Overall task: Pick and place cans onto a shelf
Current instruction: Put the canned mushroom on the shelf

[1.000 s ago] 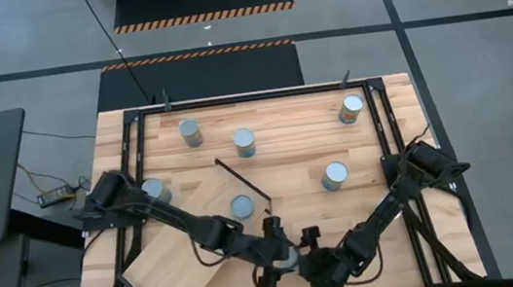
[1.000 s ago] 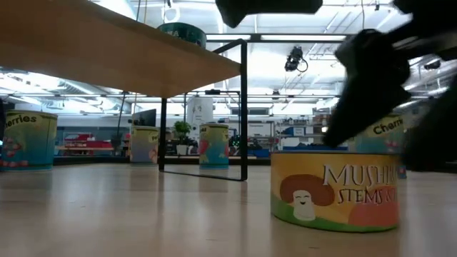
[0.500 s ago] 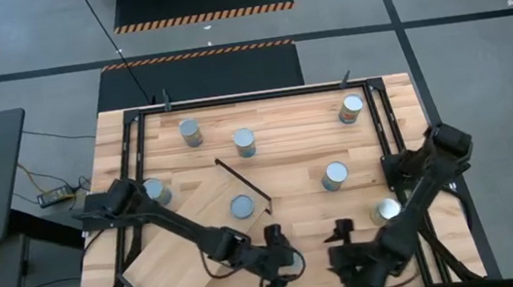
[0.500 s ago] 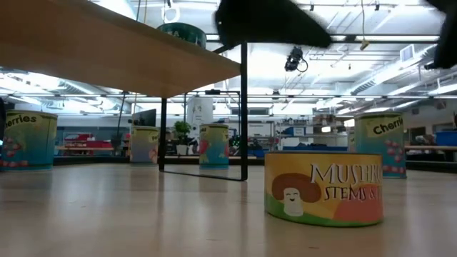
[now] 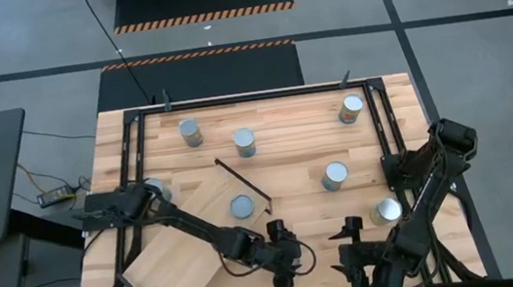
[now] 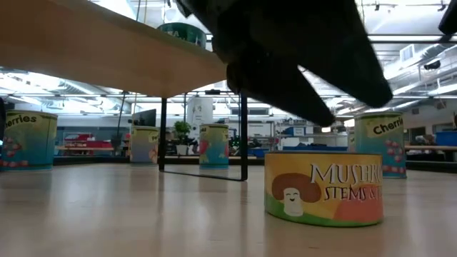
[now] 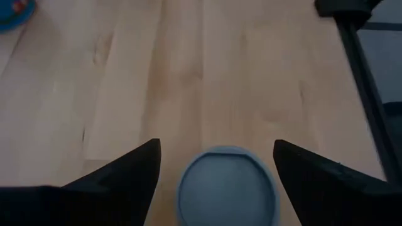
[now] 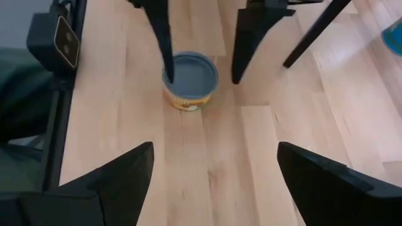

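We see the pale butcher-block wooden table point(image 5: 288, 159) evenly lit from overhead, with only short soft shadows beside things. In the low view bright ceiling strips flare white, and the dark arm near the lens is a blurred silhouette. The short yellow mushroom-labelled can point(image 6: 323, 188) stays sharp. In the left wrist view, the dark fingers point(image 7: 119, 179) and the round grey can top point(image 7: 227, 188) look soft.

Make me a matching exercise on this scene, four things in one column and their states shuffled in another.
1. left end effector
2. right end effector
3. mushroom can
4. shelf

a. carries a can on top
b. open, nothing inside it
c. open, above a can
d. stands on the tabletop, yellow label

Pairs: 1-c, 2-b, 3-d, 4-a
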Tool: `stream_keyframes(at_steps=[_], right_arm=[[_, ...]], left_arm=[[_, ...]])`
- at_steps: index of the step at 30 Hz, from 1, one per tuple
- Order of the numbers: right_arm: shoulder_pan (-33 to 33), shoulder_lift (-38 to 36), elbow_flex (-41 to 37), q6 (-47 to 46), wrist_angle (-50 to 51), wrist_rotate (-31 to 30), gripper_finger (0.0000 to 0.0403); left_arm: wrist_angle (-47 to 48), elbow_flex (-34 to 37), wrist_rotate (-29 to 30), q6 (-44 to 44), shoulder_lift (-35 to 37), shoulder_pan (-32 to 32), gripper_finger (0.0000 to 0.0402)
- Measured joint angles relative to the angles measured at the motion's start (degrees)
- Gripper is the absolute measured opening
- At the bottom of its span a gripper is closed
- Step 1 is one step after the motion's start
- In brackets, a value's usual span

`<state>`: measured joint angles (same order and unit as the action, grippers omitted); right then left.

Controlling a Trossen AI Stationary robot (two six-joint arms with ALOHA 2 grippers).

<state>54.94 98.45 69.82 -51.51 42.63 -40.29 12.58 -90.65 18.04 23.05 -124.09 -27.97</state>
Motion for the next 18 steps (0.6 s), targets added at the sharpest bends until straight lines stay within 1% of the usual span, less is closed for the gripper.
stream_keyframes(at_steps=[5,10,18], right_arm=[[-0.31,-0.09,0.0,0.49,-0.52,-0.44,0.0345],[-0.31,-0.09,0.0,0.29,-0.52,-0.41,0.0345],[-0.31,-0.09,0.0,0.66,-0.55,-0.2,0.0345]], left_arm=[[0.8,-0.02,0.63,-0.68,-0.15,-1.17,0.0314],[1.06,0.06,3.69,-0.91,-1.33,-2.02,0.0314],[0.37,-0.02,2.1,-0.91,-2.72,-1.97,0.0314]])
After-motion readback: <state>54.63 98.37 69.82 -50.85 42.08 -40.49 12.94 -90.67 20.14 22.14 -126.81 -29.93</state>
